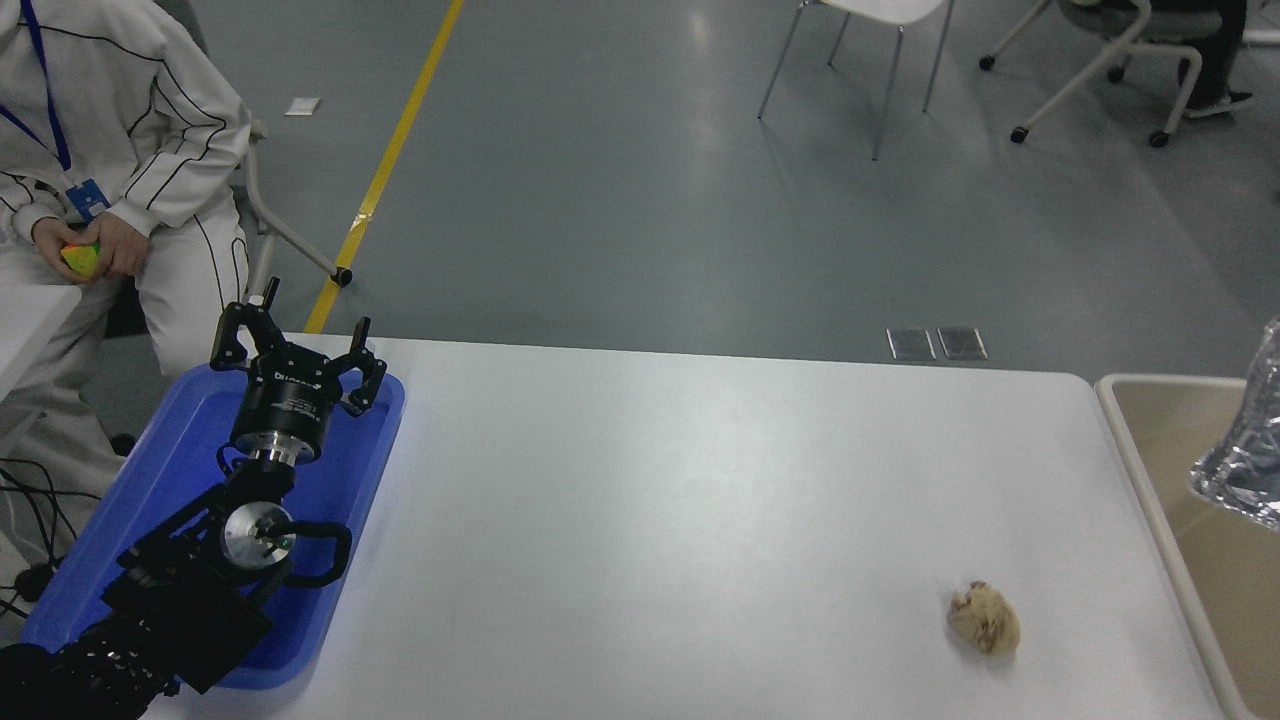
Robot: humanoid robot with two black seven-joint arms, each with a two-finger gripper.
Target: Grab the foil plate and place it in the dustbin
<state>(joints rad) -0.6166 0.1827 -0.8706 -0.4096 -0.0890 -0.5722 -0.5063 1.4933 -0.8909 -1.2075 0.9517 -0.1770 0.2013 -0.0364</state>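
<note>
The white bench (700, 500) is filling most of the view, and everything below is being placed against it. The dustbin (1135, 440), beige with a thick pale rim, is standing just off the bench's right end, its near and right parts running out of the picture. The foil plate (1245, 460) is showing only as a crinkled silver sliver at the picture's right edge, over the dustbin's opening and well to the right of the bench; whether it is hanging above the bin or resting against something inside cannot be told. The right tool is lying outside the view, so whatever is carrying the plate is not showing.

At the bench's left end a flat blue tray (160, 480) is sitting, overhanging the near-left corner. The left arm is lying across the tray, and the left tool (298, 345) is hovering over the tray's far end with its fingers spread wide, gripping nothing. What the tray is holding under the arm cannot be seen.

Beyond the bench's far-left corner a person in white clothing (130, 150) is sitting, both hands around a small coloured cube (80, 258).

A crumpled tan paper ball (985, 620) is lying on the bench near its near-right corner, well apart from the dustbin's rim.
</note>
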